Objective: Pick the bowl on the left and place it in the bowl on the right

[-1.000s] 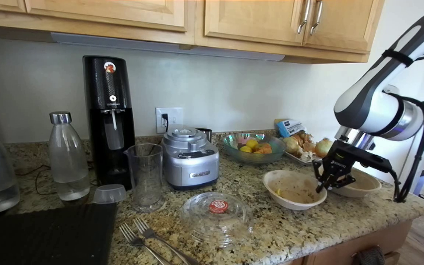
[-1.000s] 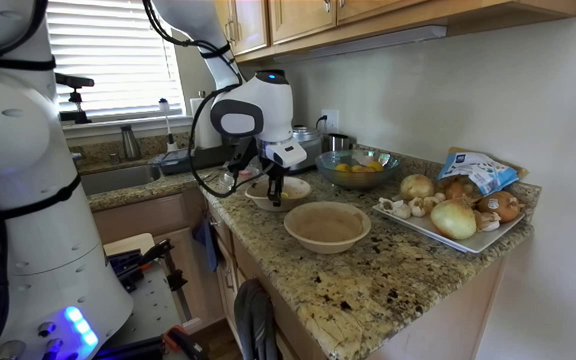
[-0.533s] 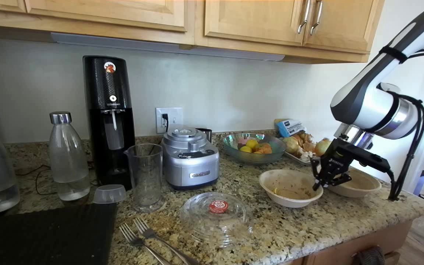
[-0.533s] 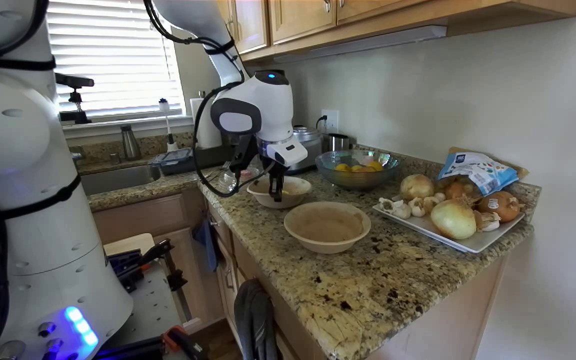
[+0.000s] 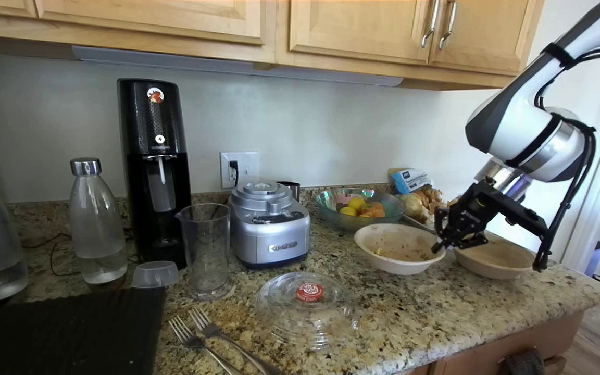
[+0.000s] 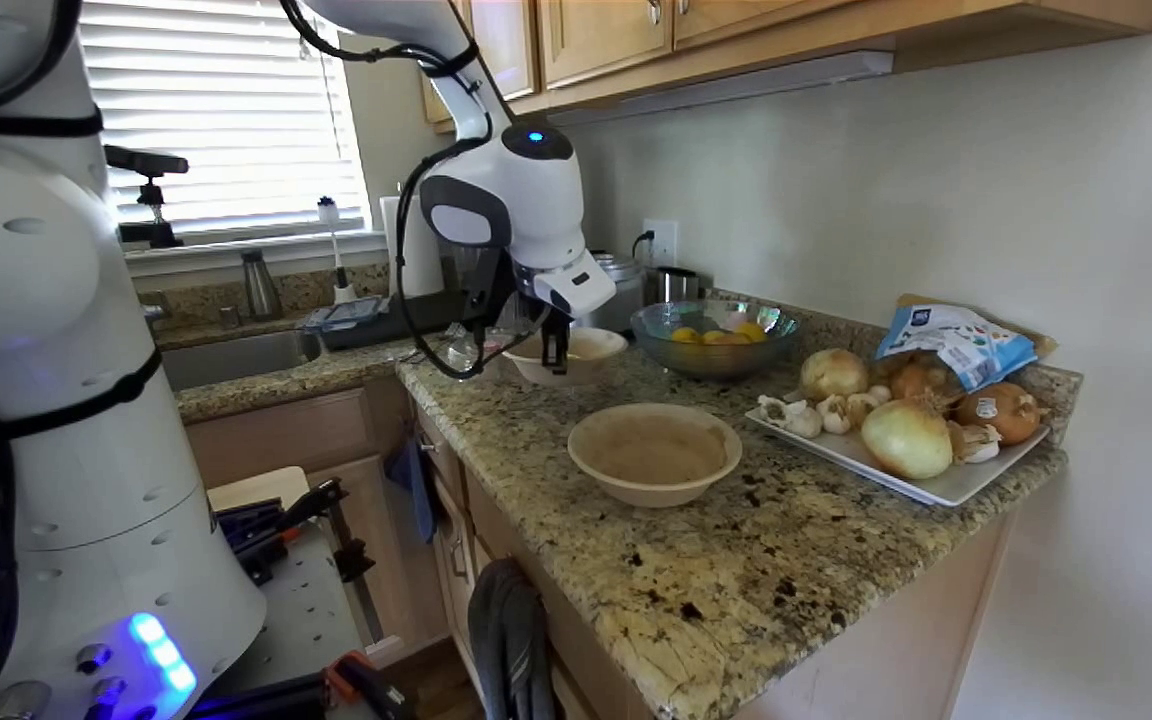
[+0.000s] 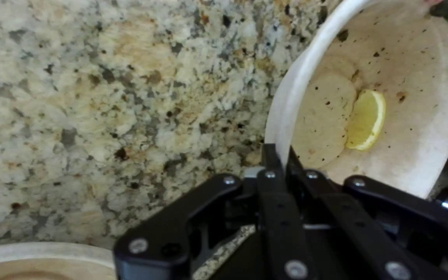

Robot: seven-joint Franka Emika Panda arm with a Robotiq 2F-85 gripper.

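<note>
My gripper (image 5: 438,245) is shut on the rim of a pale bowl (image 5: 395,263), the left one in that exterior view. The bowl appears raised just above the counter. In the wrist view the bowl (image 7: 410,81) has its rim between the fingertips, one inside and one outside, and a lemon wedge (image 7: 365,119) and dark specks lie in it. The gripper also shows in an exterior view (image 6: 556,356), in front of the held bowl (image 6: 600,356). A second, empty-looking bowl (image 5: 495,263) stands upright on the counter, apart from the gripper; it also shows here (image 6: 654,488).
A glass fruit bowl (image 5: 358,221) stands close behind the held bowl. A plate (image 6: 946,492) with onions and garlic lies beside the standing bowl. A clear plastic lid (image 5: 308,312), forks (image 5: 203,341) and a food processor (image 5: 271,229) are on the counter (image 6: 736,610).
My gripper has risen with the held bowl in its jaws. The bowl has moved up and a little away from the standing bowl, which has not moved.
</note>
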